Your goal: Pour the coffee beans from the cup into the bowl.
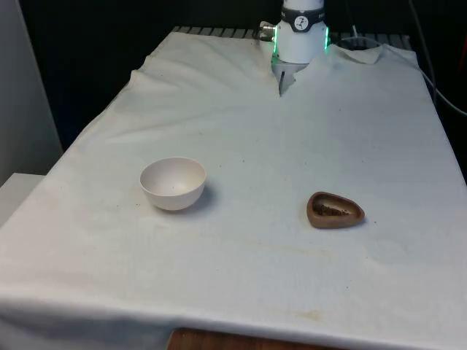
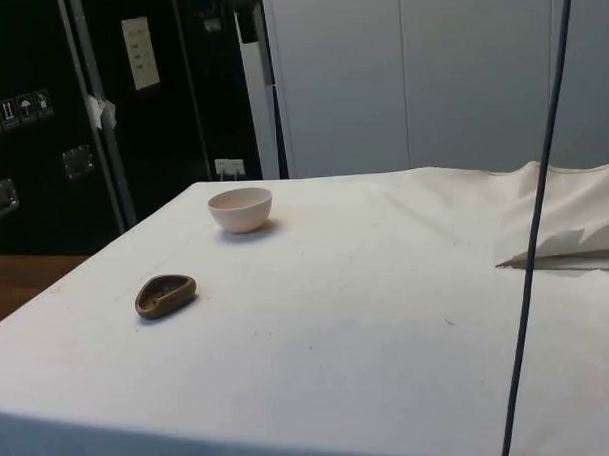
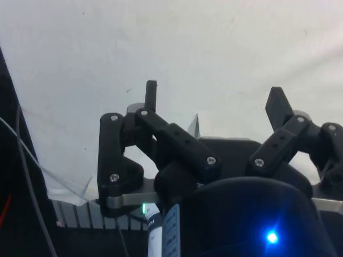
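A small brown cup (image 1: 334, 211) with dark coffee beans in it lies on the white cloth towards the front view's right; it shows as a low brown dish (image 2: 165, 295) in the side view. A white bowl (image 1: 174, 183) stands upright towards the front view's left, also seen as the bowl (image 2: 241, 209) in the side view. My gripper (image 3: 214, 101) hangs over bare cloth near the table's far end, away from both objects. Its fingers (image 3: 151, 96) stand wide apart with nothing between them.
The white cloth (image 1: 241, 146) covers the table and bunches into folds (image 2: 575, 229) near the robot's end. A dark cable (image 2: 533, 240) hangs across the side view. Dark cabinets stand beyond the table's side.
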